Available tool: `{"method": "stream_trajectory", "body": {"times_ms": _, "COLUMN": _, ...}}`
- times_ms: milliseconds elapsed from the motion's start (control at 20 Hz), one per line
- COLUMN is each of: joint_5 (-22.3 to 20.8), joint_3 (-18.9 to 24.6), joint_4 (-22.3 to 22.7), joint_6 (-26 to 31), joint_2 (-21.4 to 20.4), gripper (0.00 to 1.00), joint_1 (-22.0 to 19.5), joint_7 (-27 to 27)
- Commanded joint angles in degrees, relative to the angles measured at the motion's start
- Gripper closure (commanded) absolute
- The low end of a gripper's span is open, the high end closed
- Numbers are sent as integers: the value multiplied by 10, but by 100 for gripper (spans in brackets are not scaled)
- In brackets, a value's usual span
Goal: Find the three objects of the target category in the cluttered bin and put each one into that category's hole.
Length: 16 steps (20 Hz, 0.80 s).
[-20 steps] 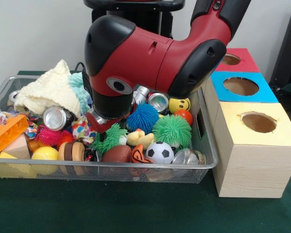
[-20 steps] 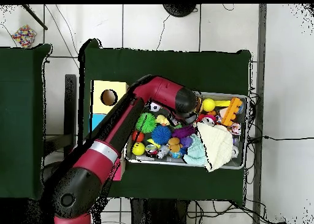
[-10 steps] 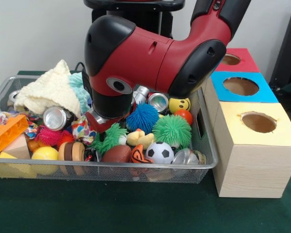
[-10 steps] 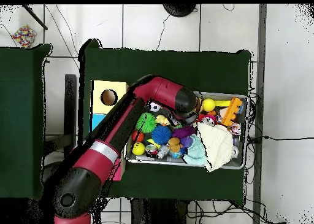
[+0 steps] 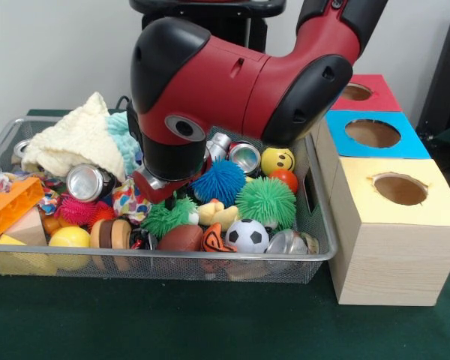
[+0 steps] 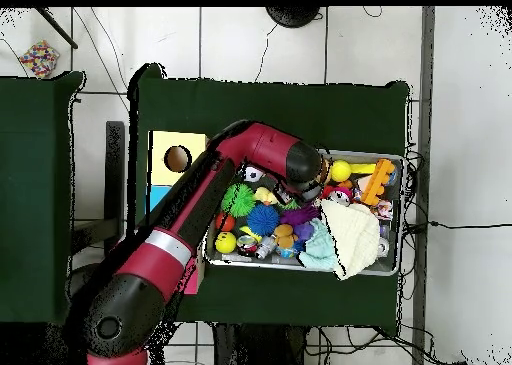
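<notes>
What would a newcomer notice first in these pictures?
The big red and black arm fills the middle of the front view, reaching down into the bin of bright toys. To the right stand three wooden boxes, with the hole in the red top farthest back.

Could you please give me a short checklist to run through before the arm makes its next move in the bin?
1. Gripper is over the bin, low among the toys: ok.
2. Gripper open or shut: cannot tell, the arm's head hides it.
3. Anything held: cannot tell.
4. The hole in the red-topped box has the arm over it: not ok.
5. Toys crowd the gripper, the small green spiky ball and the blue spiky ball right beside it: not ok for a clean single pick.
6. The cream cloth covers part of the bin, so some objects may be hidden: not ok.
</notes>
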Motion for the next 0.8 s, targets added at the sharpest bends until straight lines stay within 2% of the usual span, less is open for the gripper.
{"method": "stream_trajectory", "body": {"times_ms": 50, "joint_5": 31, "joint_3": 71, "joint_4": -20, "joint_6": 17, "joint_2": 11, "gripper": 100, "joint_1": -17, "joint_7": -31}}
{"method": "stream_trajectory", "body": {"times_ms": 450, "joint_5": 36, "joint_3": 66, "joint_4": -29, "joint_6": 32, "joint_2": 11, "gripper": 100, "joint_1": -17, "joint_7": -17}}
{"method": "stream_trajectory", "body": {"times_ms": 700, "joint_5": 40, "joint_3": 66, "joint_4": 11, "joint_6": 22, "joint_2": -30, "gripper": 100, "joint_1": -11, "joint_7": -54}}
{"method": "stream_trajectory", "body": {"times_ms": 800, "joint_5": 41, "joint_3": 58, "joint_4": 46, "joint_6": 17, "joint_2": -62, "gripper": 100, "joint_1": 0, "joint_7": -70}}
